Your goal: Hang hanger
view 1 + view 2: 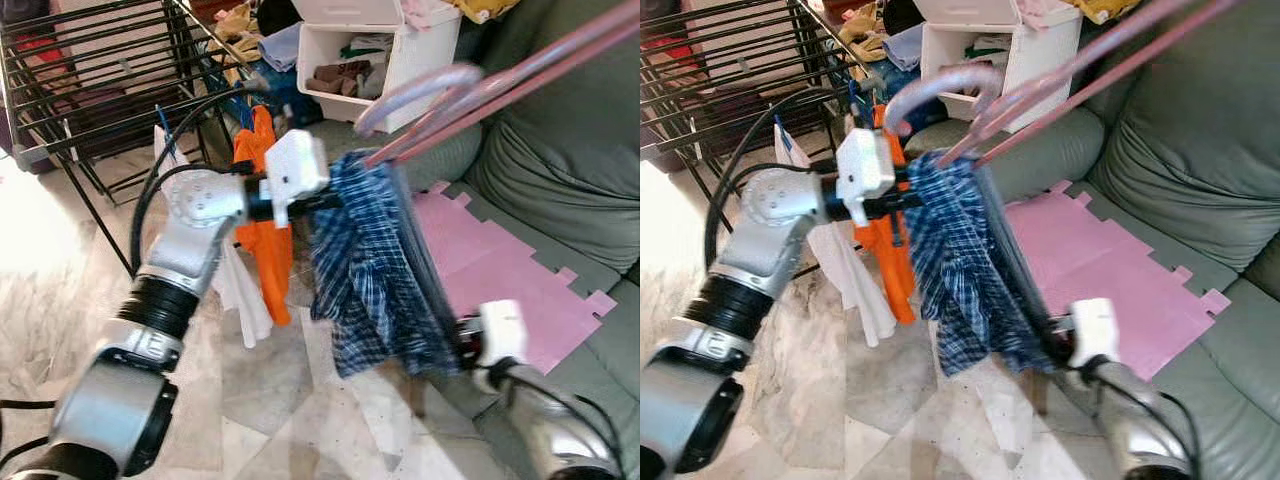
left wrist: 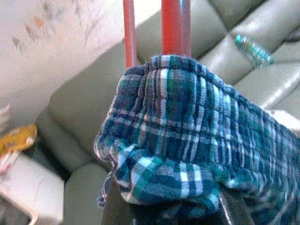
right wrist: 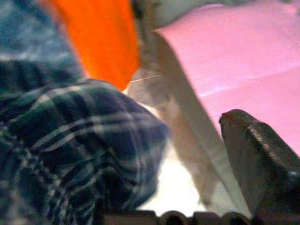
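A pink hanger (image 1: 500, 85) slants across the upper right, its hook (image 1: 410, 90) pointing left. A blue plaid cloth (image 1: 370, 270) is draped over it and hangs down. My left gripper (image 1: 325, 203) reaches in at the cloth's top edge and is shut on the bunched plaid cloth (image 2: 178, 154), just below the hanger's red rods (image 2: 173, 28). My right gripper (image 1: 462, 345) sits low at the cloth's bottom hem. It looks open, with one black finger (image 3: 262, 159) standing apart from the plaid fabric (image 3: 70, 140).
A black wire drying rack (image 1: 90, 90) stands at the back left, with an orange garment (image 1: 268, 250) and a white cloth (image 1: 240, 290) hanging from it. A white box (image 1: 400, 50) of clothes, a grey-green sofa (image 1: 570, 150) and a pink mat (image 1: 500, 270) lie to the right.
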Controlling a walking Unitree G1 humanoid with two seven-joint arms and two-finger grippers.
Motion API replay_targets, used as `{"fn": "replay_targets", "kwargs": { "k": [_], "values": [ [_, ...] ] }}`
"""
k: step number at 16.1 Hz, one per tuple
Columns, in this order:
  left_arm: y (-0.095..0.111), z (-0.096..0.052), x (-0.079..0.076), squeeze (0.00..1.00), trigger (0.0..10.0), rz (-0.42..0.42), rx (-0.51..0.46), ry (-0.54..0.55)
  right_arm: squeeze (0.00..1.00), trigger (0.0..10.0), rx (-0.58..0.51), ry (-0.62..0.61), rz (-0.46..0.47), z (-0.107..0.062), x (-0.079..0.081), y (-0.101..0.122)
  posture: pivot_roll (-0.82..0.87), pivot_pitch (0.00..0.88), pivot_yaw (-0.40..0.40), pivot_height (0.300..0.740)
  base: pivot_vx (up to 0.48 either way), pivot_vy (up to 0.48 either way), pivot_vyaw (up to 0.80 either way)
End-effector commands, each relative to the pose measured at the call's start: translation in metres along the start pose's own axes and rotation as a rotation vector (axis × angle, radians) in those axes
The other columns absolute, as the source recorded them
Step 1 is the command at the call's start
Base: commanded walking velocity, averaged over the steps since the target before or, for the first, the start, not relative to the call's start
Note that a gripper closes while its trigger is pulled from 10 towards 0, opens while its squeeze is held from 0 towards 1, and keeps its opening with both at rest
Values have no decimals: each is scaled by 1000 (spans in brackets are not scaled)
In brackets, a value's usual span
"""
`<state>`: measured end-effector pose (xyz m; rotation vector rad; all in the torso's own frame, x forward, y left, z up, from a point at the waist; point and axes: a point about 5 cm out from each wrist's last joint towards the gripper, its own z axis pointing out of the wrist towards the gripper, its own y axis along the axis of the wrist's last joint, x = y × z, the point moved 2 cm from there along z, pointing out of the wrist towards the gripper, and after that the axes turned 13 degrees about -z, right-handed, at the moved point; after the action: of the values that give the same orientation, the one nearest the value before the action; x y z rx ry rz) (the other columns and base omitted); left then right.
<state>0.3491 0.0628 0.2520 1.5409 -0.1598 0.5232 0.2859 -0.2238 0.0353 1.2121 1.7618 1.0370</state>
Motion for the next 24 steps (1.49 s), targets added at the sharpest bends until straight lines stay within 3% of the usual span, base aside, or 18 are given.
{"fn": "replay_targets", "kwargs": {
  "k": [1,2,5,7,10,12,13,14,15,20,24],
  "values": [
    [1,-15,11,0,10000,29,3,73,0,0,46,-58,44,-9,-13,-12,-59,8,63,740,0,0,0],
    [-5,-19,11,0,10000,17,21,82,0,0,44,-75,50,-11,-18,-11,-59,8,63,740,0,0,0],
    [-41,-42,7,0,10000,-37,145,127,0,0,-2,-268,95,-24,-59,0,-78,10,64,740,0,0,0],
    [-64,-53,-6,0,10000,-107,203,114,0,0,-129,-451,124,-39,-102,36,-87,10,62,740,0,0,0],
    [-79,-58,-20,0,10000,-163,244,77,0,0,-217,-564,123,-50,-132,69,-97,11,60,740,0,0,0],
    [-97,-63,-43,0,10000,-260,299,-14,0,0,-314,-655,91,-59,-157,109,-99,10,56,740,0,0,0],
    [-102,-65,-50,0,10000,-303,313,-38,0,0,-333,-669,86,-59,-160,119,-99,9,54,740,0,0,0],
    [-113,-71,-67,0,10000,-419,346,-99,0,0,-381,-680,65,-58,-164,143,-98,11,47,740,0,0,0],
    [-116,-74,-72,0,10000,-458,359,-116,0,0,-390,-674,58,-56,-163,148,-99,12,46,740,0,0,0],
    [-127,-93,-95,0,10000,-557,478,-261,0,235,-383,-667,37,-50,-160,150,-95,13,42,740,0,0,0],
    [-119,-86,-91,0,10000,-627,421,-251,0,667,-346,-666,30,-46,-161,143,-103,12,46,740,0,0,0]
  ]
}}
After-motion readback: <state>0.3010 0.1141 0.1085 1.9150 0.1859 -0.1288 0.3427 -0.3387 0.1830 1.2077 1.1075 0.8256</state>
